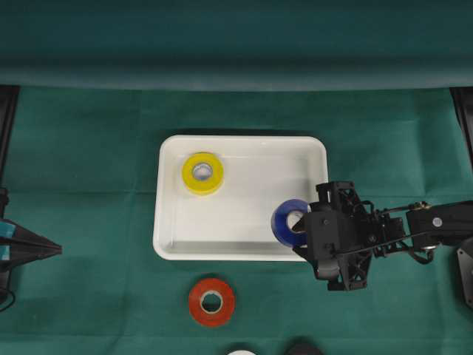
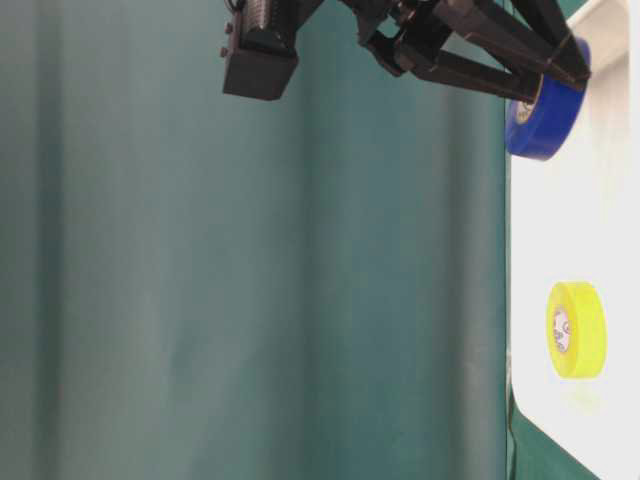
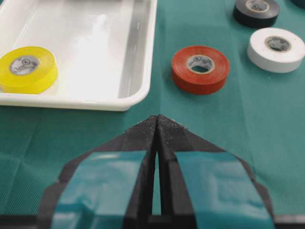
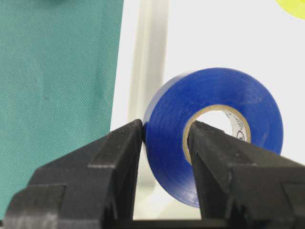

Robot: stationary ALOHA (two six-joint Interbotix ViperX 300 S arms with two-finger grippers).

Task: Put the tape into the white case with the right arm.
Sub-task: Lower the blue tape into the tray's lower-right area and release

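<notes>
The table [image 1: 89, 148], covered with a green cloth, is carrying everything. Near its middle the white case [image 1: 244, 248] is lying flat, a glossy shallow tray with rounded corners and a raised rim. Inside the case a yellow tape roll [image 1: 202, 173] is lying flat, toward the far left corner of the case.

The right arm [image 1: 436, 225], all black, is reaching in from the right edge of the table. Its right pincer [image 1: 297, 227] is pinching the blue tape roll [image 1: 284, 220]: in the right wrist view one finger is sitting inside the hole of the roll and the other one is pressing on its outer side, so the wall of the roll is squeezed between them. The blue roll is being held at a tilt, over the near right corner of the case, just inside the rim. It is deep blue and shiny, with a pale inner core.

The left pincer [image 3: 157, 125], black with light-blue bands, is staying at the left edge of the table, with its tips pressed together on nothing.

On the cloth, near the front edge of the table, a red tape roll [image 1: 211, 302] is lying flat, outside the case. Beside it a white tape roll [image 3: 276, 49] and a black tape roll [image 3: 256, 11] are lying flat too.
</notes>
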